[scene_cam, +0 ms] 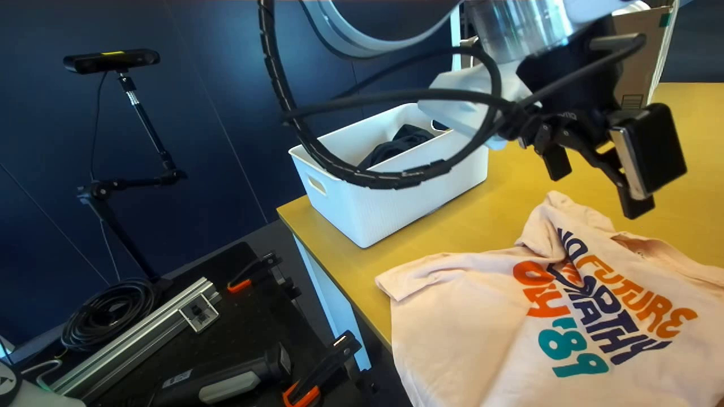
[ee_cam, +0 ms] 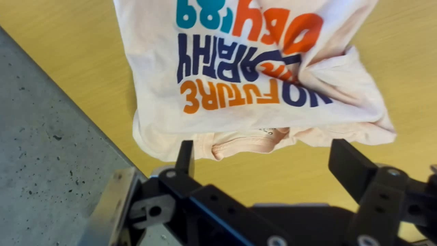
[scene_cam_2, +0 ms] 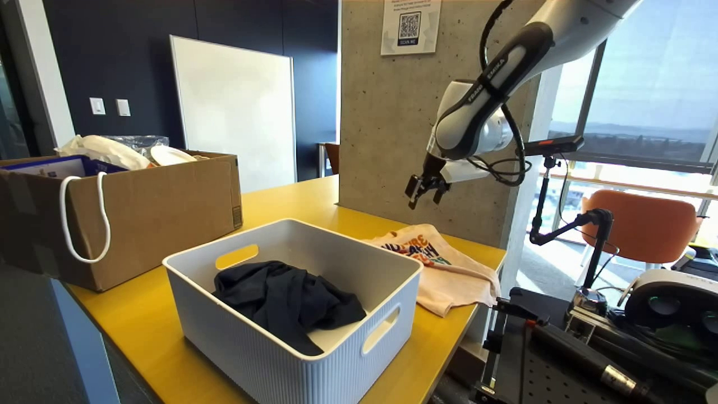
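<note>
Leftmost, as I face the yellow table (scene_cam_2: 132,325), a cardboard box (scene_cam_2: 157,219) holds white packaging (scene_cam_2: 115,150), with a white cord (scene_cam_2: 63,216) looping down its side. A whiteboard (scene_cam_2: 235,112) stands against the dark wall (scene_cam_2: 112,50) behind. Next comes the bin (scene_cam_2: 252,348), pale and ribbed, set on the table; a dark cloth (scene_cam_2: 280,297) lies crumpled inside it. Beyond the bin, beside a concrete pillar (scene_cam_2: 376,140) bearing a poster (scene_cam_2: 409,28) with a square code, the shirt (scene_cam: 464,328) lies on the table: pale pink, creased, its lettering in orange, navy, red and teal facing up, one end reaching the table's edge. Above the shirt, near its collar (ee_cam: 251,144) end, hangs the gripper (ee_cam: 264,157), its two fingers (ee_cam: 351,167) wide apart and clear of the shirt; the wrist view shows the collar lying ahead of the gap. From the upper right the arm (scene_cam_2: 477,123) slopes down to the gripper, a black cable (scene_cam: 390,180) curving alongside. Further right, a camera (scene_cam_2: 552,147) tops a jointed stand (scene_cam_2: 599,247), and behind it an orange chair (scene_cam_2: 645,230) stands by the window (scene_cam_2: 645,106). Rightmost, a headset (scene_cam_2: 681,306) shows two round lenses near a black platform (scene_cam_2: 544,370), which bears a metal rail (scene_cam: 133,338).
</note>
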### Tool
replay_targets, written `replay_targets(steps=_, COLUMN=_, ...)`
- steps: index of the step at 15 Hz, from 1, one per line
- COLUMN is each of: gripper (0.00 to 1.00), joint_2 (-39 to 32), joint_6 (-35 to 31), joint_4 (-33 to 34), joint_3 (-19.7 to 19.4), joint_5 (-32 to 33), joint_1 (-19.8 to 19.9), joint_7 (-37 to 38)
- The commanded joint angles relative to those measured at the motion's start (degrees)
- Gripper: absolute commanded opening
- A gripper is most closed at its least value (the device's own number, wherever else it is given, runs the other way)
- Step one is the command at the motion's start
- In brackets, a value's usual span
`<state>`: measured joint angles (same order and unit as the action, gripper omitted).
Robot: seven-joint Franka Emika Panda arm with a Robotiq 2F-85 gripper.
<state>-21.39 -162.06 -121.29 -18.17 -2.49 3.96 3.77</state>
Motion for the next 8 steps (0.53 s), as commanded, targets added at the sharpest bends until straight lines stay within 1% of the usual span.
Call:
replay_targets(steps=1, gripper=1.0, joint_2=5.41, joint_6=4.85, joint_4=-2.59, joint_3=8.24, joint_5=-6.43, joint_1=6.26, joint_7=-3.57)
replay_targets(steps=4, gripper=1.0, joint_2=7.07, joint_6=7.2, joint_4=-3.57, joint_3=10.98, joint_5=-10.68, joint_1=8.11, joint_7=-5.37)
replay_targets(steps=8, gripper=1.0, joint_2=7.34, joint_6=8.56, joint_4=-4.29, joint_3=12.36, joint_5=-14.13, joint_1=9.44, joint_7=-7.43)
